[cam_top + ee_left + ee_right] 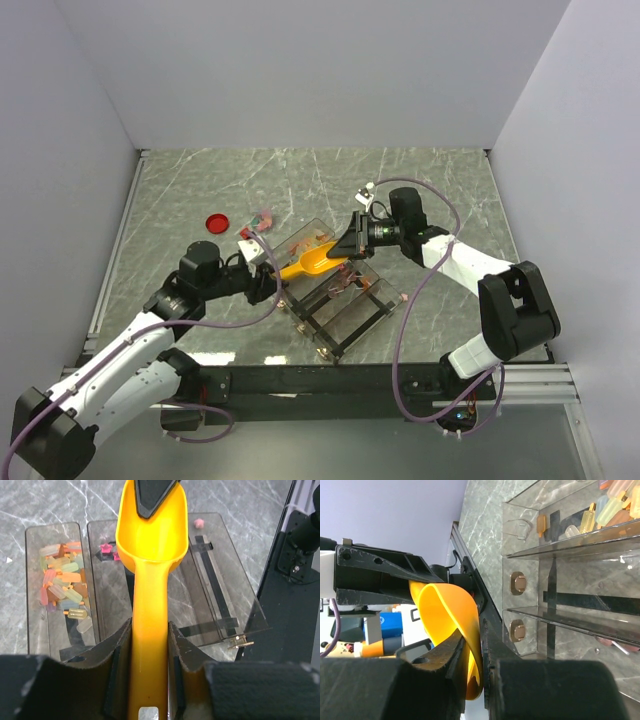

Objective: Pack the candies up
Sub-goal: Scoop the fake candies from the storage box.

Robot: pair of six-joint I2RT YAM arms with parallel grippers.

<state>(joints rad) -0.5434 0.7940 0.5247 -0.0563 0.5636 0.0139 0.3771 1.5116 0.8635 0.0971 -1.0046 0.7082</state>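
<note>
Both grippers hold the yellow-orange scoop [318, 263] above the clear compartment box [372, 300]. My left gripper [150, 630] is shut on the scoop's handle [149, 660]. My right gripper [481, 645] is shut on the rim of the scoop's bowl [447, 620], and one of its black fingertips [155, 500] reaches into the bowl. The bowl looks empty. Several candies [62, 582] fill the box's left compartment, and a few pink ones [106, 549] lie in the middle one. More candies [260, 218] lie loose on the table behind the box.
A flat round red lid [217, 222] lies on the marble table at the back left. The box's third clear compartment [220, 580] lies to the right. A black rail [330, 380] runs along the near edge, and grey walls close in three sides.
</note>
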